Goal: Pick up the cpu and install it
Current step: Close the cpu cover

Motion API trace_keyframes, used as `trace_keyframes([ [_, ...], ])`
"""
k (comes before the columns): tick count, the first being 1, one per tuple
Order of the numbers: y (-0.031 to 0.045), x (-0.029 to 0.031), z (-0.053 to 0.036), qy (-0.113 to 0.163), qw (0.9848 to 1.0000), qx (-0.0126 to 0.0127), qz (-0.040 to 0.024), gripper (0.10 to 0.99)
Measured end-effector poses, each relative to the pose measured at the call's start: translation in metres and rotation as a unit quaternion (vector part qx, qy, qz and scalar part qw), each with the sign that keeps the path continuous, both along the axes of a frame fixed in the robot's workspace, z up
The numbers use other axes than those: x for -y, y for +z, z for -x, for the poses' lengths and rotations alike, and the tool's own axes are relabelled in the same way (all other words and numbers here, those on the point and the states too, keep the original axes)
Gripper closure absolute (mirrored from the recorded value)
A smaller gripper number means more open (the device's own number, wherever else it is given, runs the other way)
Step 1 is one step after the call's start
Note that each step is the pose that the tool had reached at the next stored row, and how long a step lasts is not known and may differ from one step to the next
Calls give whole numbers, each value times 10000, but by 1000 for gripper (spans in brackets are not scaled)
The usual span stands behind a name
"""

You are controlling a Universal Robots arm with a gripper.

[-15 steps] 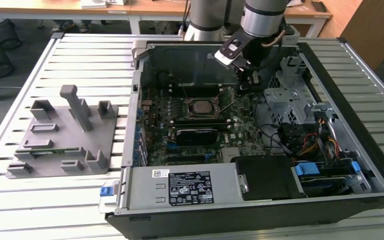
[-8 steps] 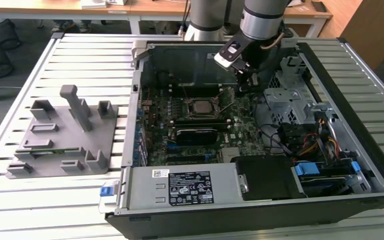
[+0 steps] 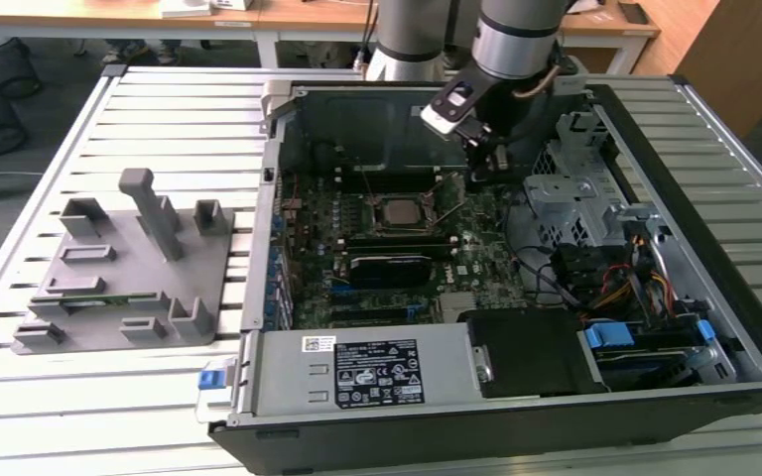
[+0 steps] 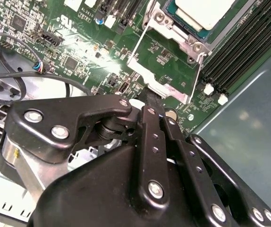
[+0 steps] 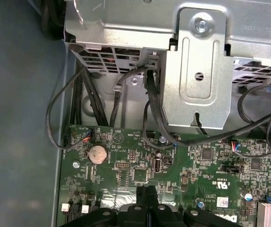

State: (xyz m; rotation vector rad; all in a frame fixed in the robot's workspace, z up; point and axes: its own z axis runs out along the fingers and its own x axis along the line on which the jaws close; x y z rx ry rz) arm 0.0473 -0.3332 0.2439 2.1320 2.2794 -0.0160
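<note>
The arm is reaching down from the far edge of the desk [image 3: 156,109] into an open computer case [image 3: 487,436]. Its tool [image 3: 487,164] is hanging low over the motherboard [image 3: 487,260], towards the exterior view's right of the socket [image 3: 395,214]. In that view the dark fingertips are blending into the shadowed case interior, so it is unclear whether they are touching anything.

In both wrist views the tool [image 5: 147,190] is showing its two fingers pressed together with only a thin seam between them, and nothing is showing between them. In the second wrist view its tip [image 4: 149,98] is sitting at the edge of a bright metal frame [image 4: 166,90] hinged beside the socket. The tool's own black linkage is covering the exact meeting point.

The cpu [image 3: 395,212] is lying flat in the socket, well apart from the tool's tip. In the second wrist view its silver top [image 4: 204,12] is being cut off by the picture's edge.

In the first wrist view, black cables [image 5: 150,90] are running under a perforated metal drive cage [image 5: 199,71], which is hiding their far ends.

A grey fixture [image 3: 130,268] is standing on the desk at the exterior view's left of the case.
</note>
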Motion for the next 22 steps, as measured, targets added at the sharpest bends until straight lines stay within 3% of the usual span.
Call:
trace_keyframes([
  [9,0,0,53,0,10000,-44,0,980],
  [22,-2,-4,105,-1,10000,-53,1,980],
])
